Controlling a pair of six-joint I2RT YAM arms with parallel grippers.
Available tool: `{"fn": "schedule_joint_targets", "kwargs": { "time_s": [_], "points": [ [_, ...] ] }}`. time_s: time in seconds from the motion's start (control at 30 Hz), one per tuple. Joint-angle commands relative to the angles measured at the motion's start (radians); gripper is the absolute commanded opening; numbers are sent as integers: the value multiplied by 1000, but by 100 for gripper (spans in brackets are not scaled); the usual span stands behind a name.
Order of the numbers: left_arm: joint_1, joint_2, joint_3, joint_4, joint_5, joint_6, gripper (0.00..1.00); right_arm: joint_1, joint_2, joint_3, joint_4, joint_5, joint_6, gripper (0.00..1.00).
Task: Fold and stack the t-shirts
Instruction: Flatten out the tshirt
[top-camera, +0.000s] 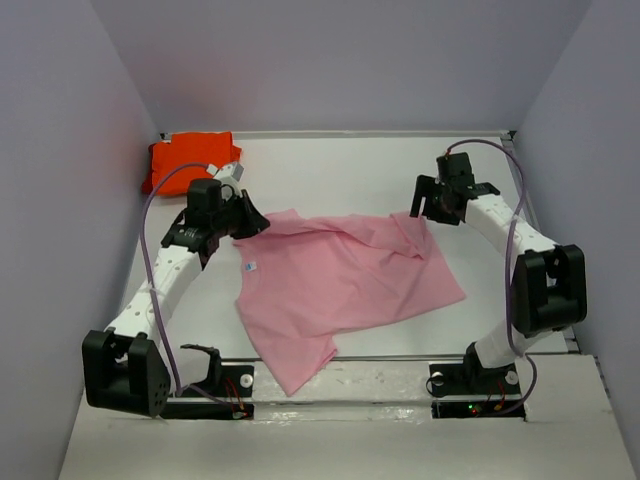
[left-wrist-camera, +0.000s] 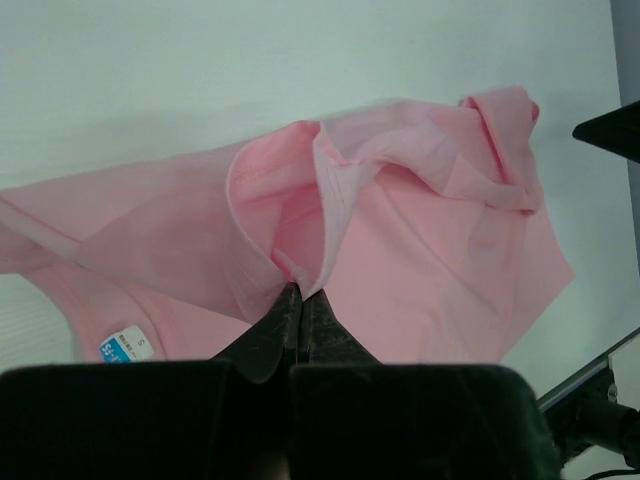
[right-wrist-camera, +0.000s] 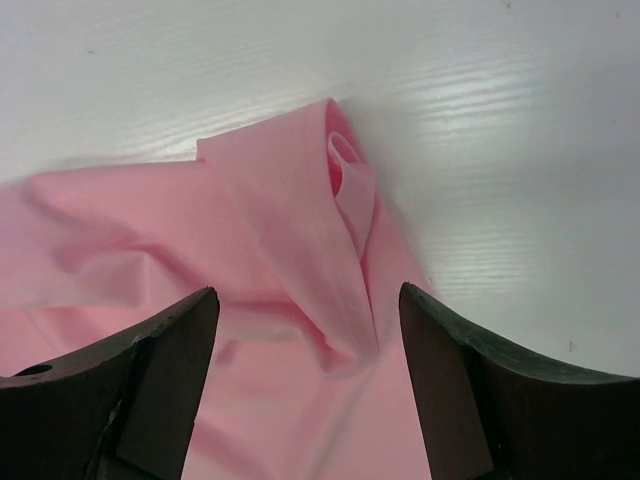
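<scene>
My left gripper (left-wrist-camera: 298, 297) pinches the rumpled pink t-shirt (top-camera: 345, 280), right gripper (right-wrist-camera: 305, 295) gapes over its rolled edge, folded orange t-shirt (top-camera: 190, 158) behind.

Two shirts: one light pink cloth t-shirt (top-camera: 345, 285), one bright orange cloth t-shirt (top-camera: 190, 160). Two hands too: one left hand (top-camera: 260, 227), one right hand (top-camera: 428, 208). One white counter (top-camera: 340, 170).

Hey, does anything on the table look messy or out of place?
The pink t-shirt lies skewed and rumpled at centre, one end reaching the near edge, its far-right corner rolled over. The orange t-shirt sits neatly folded in the far-left corner.
</scene>
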Motion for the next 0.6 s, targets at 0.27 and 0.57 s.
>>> {"fn": "schedule_joint_targets", "kwargs": {
  "time_s": [0.27,0.57],
  "points": [
    [3,1,-90,65,59,-21,0,42,189,21,161,-115,44,76],
    [3,-6,-99,54,52,-1,0,42,271,31,210,-98,47,70]
  ]
}}
